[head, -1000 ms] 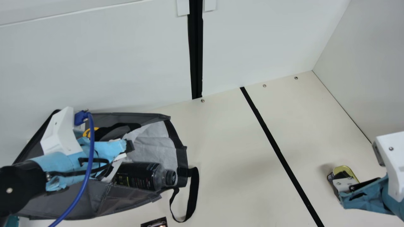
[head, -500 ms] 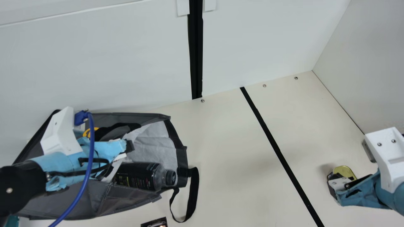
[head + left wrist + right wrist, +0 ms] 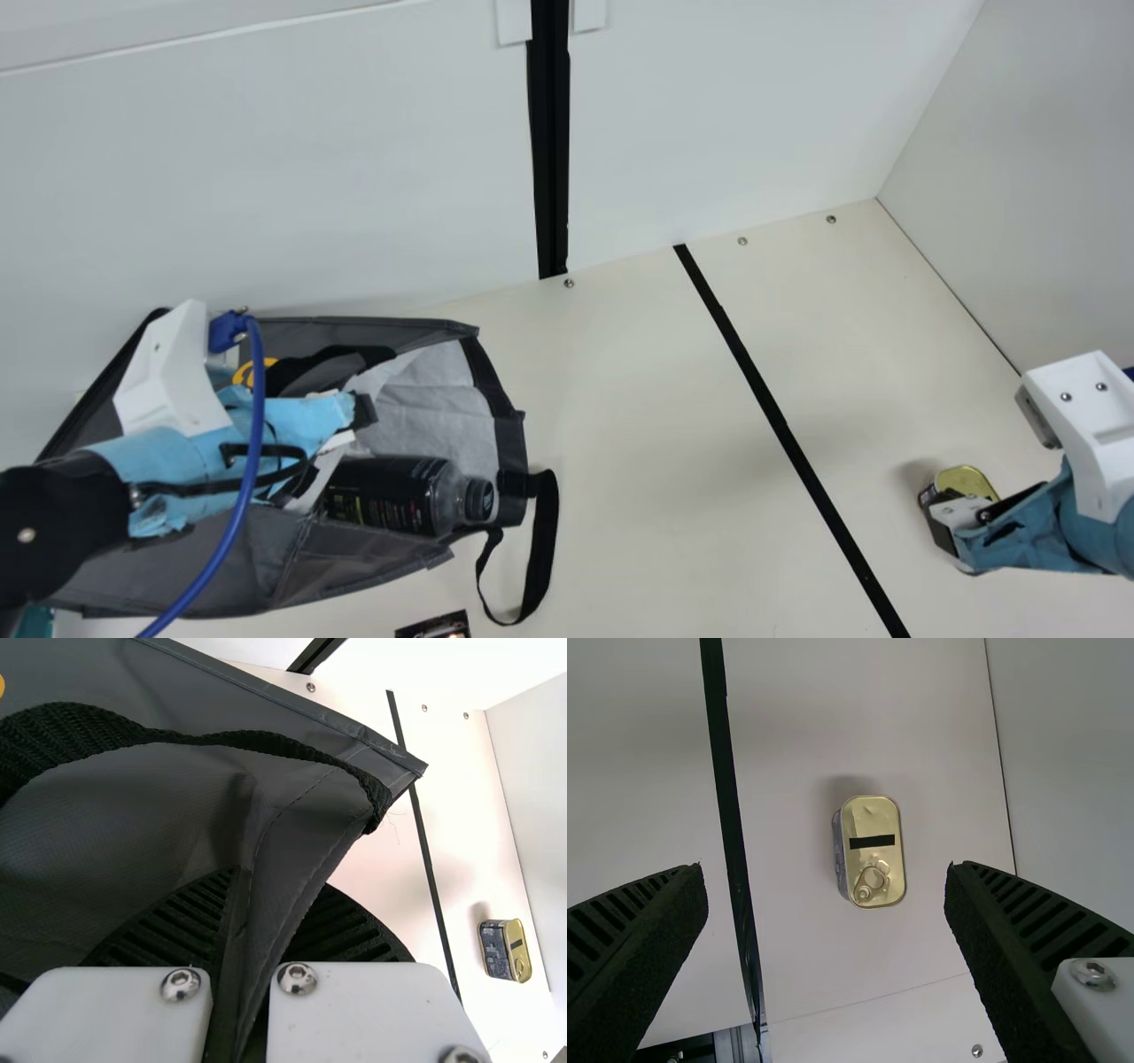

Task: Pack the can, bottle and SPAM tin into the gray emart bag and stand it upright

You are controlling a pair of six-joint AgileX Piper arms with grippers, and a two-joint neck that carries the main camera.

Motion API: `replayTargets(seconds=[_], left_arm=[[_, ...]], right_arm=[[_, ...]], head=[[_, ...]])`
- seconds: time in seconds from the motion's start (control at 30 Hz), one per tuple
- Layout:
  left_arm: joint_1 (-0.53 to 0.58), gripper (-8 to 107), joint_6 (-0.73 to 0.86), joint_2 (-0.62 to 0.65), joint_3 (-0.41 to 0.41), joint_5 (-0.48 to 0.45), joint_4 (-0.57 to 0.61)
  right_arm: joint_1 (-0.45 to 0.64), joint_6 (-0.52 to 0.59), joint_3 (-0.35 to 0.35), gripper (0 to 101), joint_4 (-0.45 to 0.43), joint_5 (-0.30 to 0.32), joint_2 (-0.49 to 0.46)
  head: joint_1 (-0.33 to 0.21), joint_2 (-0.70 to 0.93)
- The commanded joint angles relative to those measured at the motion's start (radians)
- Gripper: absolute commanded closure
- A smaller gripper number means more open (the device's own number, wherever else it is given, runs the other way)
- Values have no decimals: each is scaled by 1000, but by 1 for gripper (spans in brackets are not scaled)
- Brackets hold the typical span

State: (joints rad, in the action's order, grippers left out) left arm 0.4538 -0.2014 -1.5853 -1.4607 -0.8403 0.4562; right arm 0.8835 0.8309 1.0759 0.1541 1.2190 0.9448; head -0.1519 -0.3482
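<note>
With the right claw (image 3: 828, 873) spread apart above the SPAM tin (image 3: 873, 828) on the bench (image 3: 664, 425), an off-centre descent could topple it, while the left claw (image 3: 273, 904), clamped on the gray emart bag (image 3: 195, 806), might slip if tugged.

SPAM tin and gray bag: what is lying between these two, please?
A black strip on the cream table runs between the SPAM tin and the gray bag; the main view and left wrist view show it.
</note>
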Motion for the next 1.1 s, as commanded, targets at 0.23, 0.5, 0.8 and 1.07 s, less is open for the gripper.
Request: replayTargets(seconds=[0.23, 0.5, 0.8, 1.07], left_arm=[[0, 107, 0, 0, 0, 0, 0], [0, 107, 0, 0, 0, 0, 0], [0, 107, 0, 0, 0, 0, 0], [0, 107, 0, 0, 0, 0, 0]], right_arm=[[100, 137, -15, 6, 55, 1, 45], [181, 235, -29, 6, 88, 1, 85], [257, 325, -51, 6, 114, -13, 135], [285, 366, -92, 6, 124, -64, 188]], head=[[-23, -1], [-23, -1], [-23, -1], [-23, -1]])
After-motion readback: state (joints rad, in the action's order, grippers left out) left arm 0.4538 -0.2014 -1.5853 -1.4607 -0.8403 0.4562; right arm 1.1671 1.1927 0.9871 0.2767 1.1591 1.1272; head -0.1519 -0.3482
